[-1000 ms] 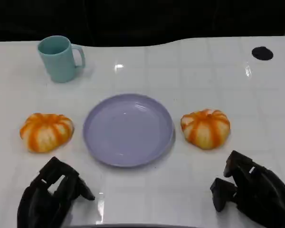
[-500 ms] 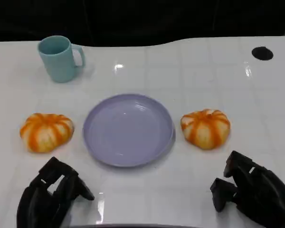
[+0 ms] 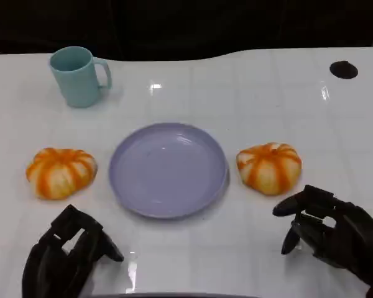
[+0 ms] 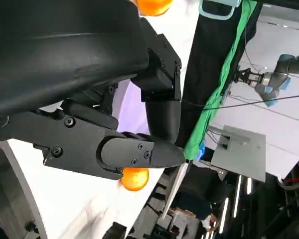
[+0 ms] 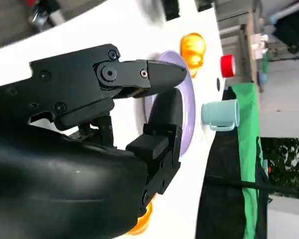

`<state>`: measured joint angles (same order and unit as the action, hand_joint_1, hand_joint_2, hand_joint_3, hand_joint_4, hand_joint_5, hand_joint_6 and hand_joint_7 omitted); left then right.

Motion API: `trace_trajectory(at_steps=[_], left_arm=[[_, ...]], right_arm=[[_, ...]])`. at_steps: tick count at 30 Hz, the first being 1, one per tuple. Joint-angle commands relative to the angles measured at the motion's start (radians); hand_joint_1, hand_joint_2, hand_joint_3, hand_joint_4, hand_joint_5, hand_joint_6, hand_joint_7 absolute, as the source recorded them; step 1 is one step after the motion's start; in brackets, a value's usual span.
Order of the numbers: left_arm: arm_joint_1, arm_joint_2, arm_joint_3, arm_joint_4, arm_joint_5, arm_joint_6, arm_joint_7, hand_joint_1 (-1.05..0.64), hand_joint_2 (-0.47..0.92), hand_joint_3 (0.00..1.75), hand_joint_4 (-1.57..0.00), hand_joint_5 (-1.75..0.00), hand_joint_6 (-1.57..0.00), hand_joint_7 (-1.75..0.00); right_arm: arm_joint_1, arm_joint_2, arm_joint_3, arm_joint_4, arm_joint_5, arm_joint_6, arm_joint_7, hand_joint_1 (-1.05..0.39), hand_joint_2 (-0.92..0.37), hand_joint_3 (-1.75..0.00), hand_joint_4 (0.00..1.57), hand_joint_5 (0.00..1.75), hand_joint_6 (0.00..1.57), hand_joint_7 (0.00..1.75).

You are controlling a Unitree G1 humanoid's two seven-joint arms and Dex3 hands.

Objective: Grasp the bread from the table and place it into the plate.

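Breads [image 3: 61, 172] [image 3: 269, 167] flank plate [image 3: 168, 169] (empty).

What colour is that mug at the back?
The mug is pale teal, clearest in the head view.

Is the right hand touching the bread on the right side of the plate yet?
Apart. In the head view, the right hand sits nearer the table's front edge than the right bread, with a strip of bare white table between its fingers and the bread.
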<state>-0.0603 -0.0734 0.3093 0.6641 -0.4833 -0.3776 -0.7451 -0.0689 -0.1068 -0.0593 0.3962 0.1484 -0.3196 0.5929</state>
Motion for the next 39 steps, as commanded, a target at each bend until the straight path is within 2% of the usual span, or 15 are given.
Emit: trace_trajectory(at_steps=[1, 3, 7, 11, 18, 24, 33, 39], left_arm=[[-0.014, 0.015, 0.002, 0.007, -0.001, -0.008, 0.001, -0.59, 0.92, 0.25, -0.65, -1.75, -0.50, -1.55], [-0.016, 0.015, 0.003, 0.011, -0.003, -0.008, -0.003, -0.59, 0.92, 0.25, -0.64, -1.75, -0.50, -1.54], [-0.016, 0.011, 0.005, 0.012, -0.010, -0.002, -0.005, -0.58, 0.92, 0.25, -0.64, -1.75, -0.51, -1.53], [-0.012, 0.011, 0.005, 0.005, -0.018, 0.014, -0.006, -0.58, 0.92, 0.24, -0.63, -1.75, -0.51, -1.51], [-0.013, 0.012, 0.006, 0.010, -0.012, 0.011, 0.000, -0.56, 0.92, 0.24, -0.62, -1.75, -0.51, -1.49], [-0.023, 0.016, 0.009, 0.029, -0.007, -0.004, -0.004, -0.58, 0.92, 0.25, -0.63, -1.75, -0.52, -1.50], [-0.021, 0.010, 0.009, 0.023, -0.010, 0.003, 0.000, -0.57, 0.92, 0.24, -0.63, -1.75, -0.51, -1.50], [-0.027, 0.010, 0.012, 0.032, -0.016, 0.002, -0.010, -0.57, 0.92, 0.24, -0.62, -1.75, -0.51, -1.50]], right_arm=[[-0.028, -0.067, 0.015, -0.010, -0.070, -0.100, -0.034, -0.49, -0.92, -0.16, 0.45, 0.86, 0.56, 0.33], [-0.033, -0.088, 0.021, -0.013, -0.110, -0.134, -0.067, -0.48, -0.92, -0.12, 0.47, 0.65, 0.58, 0.19], [-0.052, -0.139, 0.035, -0.022, -0.245, -0.220, -0.176, -0.53, -0.92, -0.10, 0.45, 0.38, 0.54, 0.04], [-0.084, -0.203, 0.050, -0.014, -0.362, -0.293, -0.256, -0.52, -0.92, -0.07, 0.38, 0.25, 0.42, 0.00], [-0.144, -0.294, 0.099, -0.004, -0.523, -0.328, -0.361, -0.52, -0.92, -0.02, 0.25, 0.10, 0.27, 0.00], [-0.190, -0.330, 0.152, -0.003, -0.641, -0.302, -0.436, -0.52, -0.90, 0.00, 0.17, 0.03, 0.23, 0.00], [-0.275, -0.364, 0.268, 0.037, -0.880, -0.240, -0.605, -0.50, -0.88, 0.00, 0.09, 0.00, 0.12, 0.00], [-0.368, -0.356, 0.376, 0.156, -1.026, -0.199, -0.768, -0.47, -0.85, 0.00, 0.15, 0.02, 0.21, 0.02]])
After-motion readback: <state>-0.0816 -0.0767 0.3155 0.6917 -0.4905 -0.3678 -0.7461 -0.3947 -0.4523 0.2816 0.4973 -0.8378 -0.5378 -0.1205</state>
